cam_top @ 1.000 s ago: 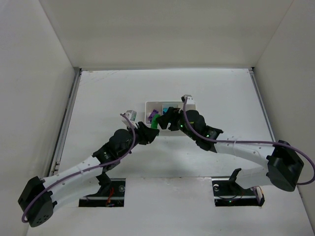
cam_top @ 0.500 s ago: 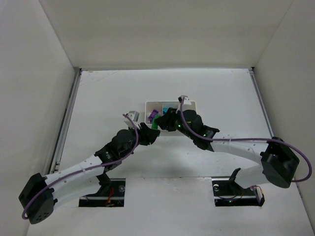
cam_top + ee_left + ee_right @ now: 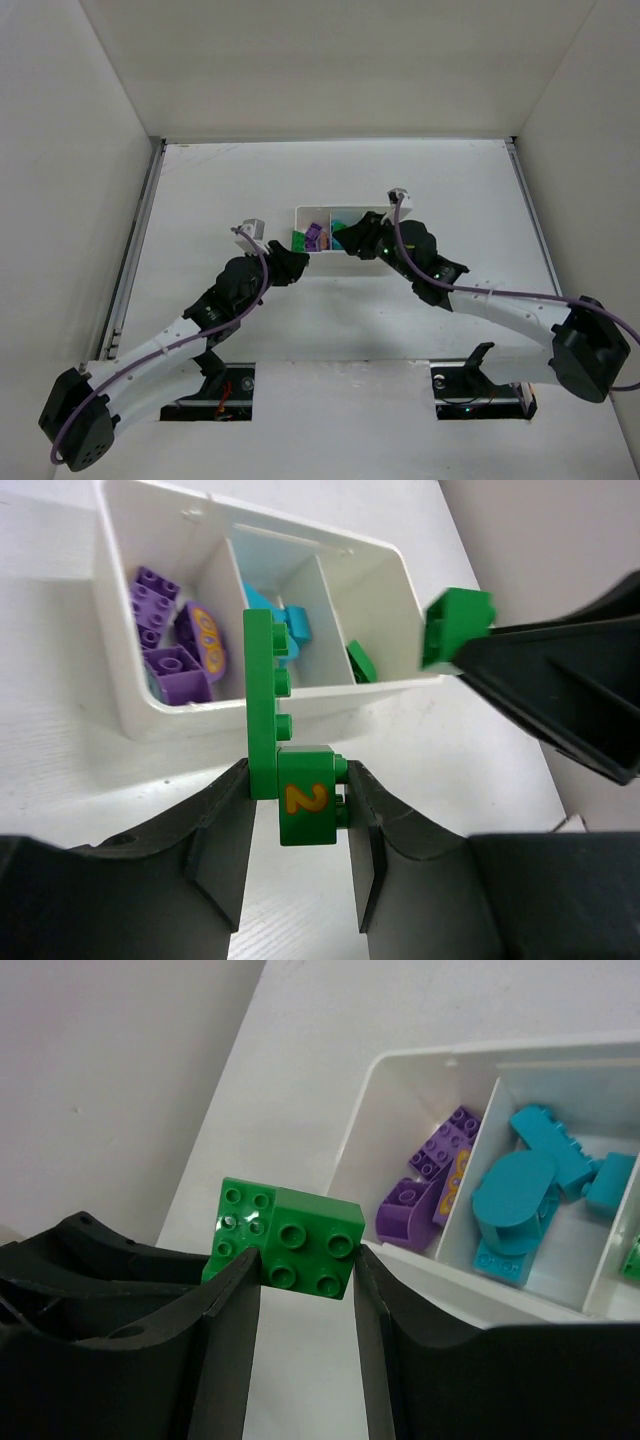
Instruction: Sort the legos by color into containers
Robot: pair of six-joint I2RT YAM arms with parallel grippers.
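Your left gripper (image 3: 297,820) is clamped on a green stack (image 3: 264,700). The brick marked 2 is pinched between the fingers, and a tall green piece rises from it past the fingertips. The stack hangs just near of the tray (image 3: 170,720).

Your right gripper (image 3: 305,1270) is clamped on a second green brick (image 3: 300,1243), gripped by its sides with the studs facing the wrist camera. It is close to the tray's near wall.

The tray lies about midway between the left and right edges of the table (image 3: 460,190). Purple bricks (image 3: 165,630) are in its left compartment, cyan bricks (image 3: 290,625) in the middle one and one small green piece (image 3: 361,662) in the right one.
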